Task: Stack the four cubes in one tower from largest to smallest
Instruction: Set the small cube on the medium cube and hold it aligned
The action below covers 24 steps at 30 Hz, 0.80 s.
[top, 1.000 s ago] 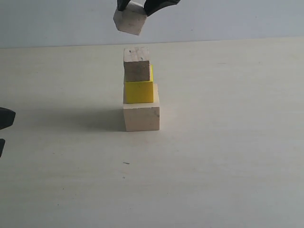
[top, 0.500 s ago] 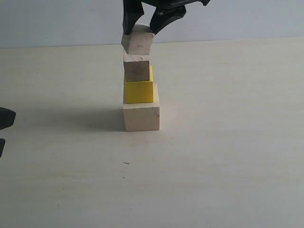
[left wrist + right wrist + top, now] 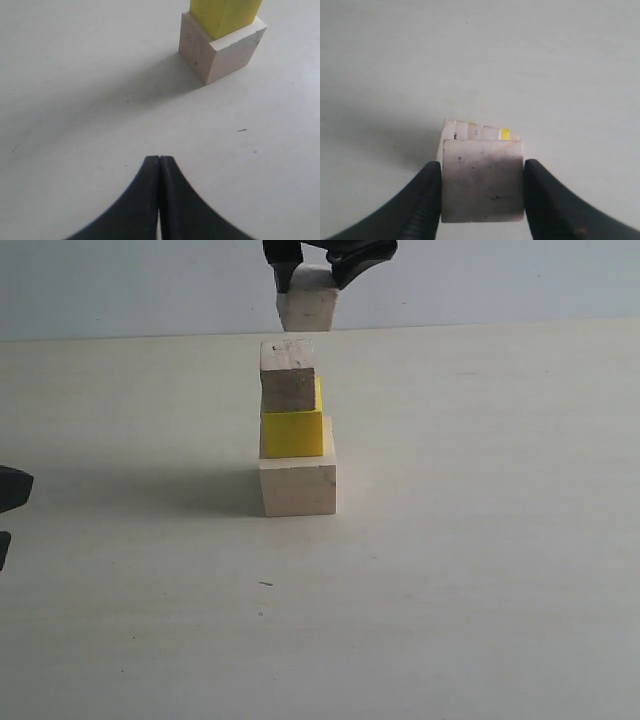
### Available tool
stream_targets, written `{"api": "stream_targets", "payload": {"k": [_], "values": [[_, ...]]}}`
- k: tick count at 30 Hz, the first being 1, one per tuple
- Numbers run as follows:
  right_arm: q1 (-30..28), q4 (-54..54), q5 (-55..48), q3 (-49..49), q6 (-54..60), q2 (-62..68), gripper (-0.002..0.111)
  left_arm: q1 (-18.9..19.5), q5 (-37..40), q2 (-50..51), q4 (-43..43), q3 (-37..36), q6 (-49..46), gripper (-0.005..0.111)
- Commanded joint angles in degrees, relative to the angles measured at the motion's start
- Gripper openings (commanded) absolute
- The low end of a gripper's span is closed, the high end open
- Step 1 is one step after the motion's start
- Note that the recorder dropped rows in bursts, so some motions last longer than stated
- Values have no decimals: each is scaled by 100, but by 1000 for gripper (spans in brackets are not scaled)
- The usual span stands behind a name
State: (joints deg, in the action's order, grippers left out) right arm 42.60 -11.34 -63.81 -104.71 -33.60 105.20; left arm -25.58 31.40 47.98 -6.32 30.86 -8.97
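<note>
We saw the right tool [image 3: 312, 282] lift the small cube [image 3: 308, 310] back up from the grooved cube [image 3: 288, 375], so layer 4 wasn't placed. It hung clamped above the 3-high tower [image 3: 296, 435], apart, faces level now (no long axis, it's a cube). Left tool [image 3: 159, 167] sat closed, empty.

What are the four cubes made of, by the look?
Base cube: pale bare wood, speckled matte faces.
Yellow cube: uniform matte yellow, painted wood or plastic, unclear.
Third cube: raw wood, darker rough front.
Small cube: pale bare wood, grey smudges.
</note>
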Motion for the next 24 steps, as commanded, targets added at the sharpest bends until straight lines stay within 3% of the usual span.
{"api": "stream_targets", "payload": {"k": [1, 24], "values": [[2, 168, 393, -32, -51, 160, 0, 25, -64, -35, -40, -16, 38, 0], [2, 38, 267, -32, -262, 423, 0, 25, -64, -35, -40, -16, 38, 0]]}}
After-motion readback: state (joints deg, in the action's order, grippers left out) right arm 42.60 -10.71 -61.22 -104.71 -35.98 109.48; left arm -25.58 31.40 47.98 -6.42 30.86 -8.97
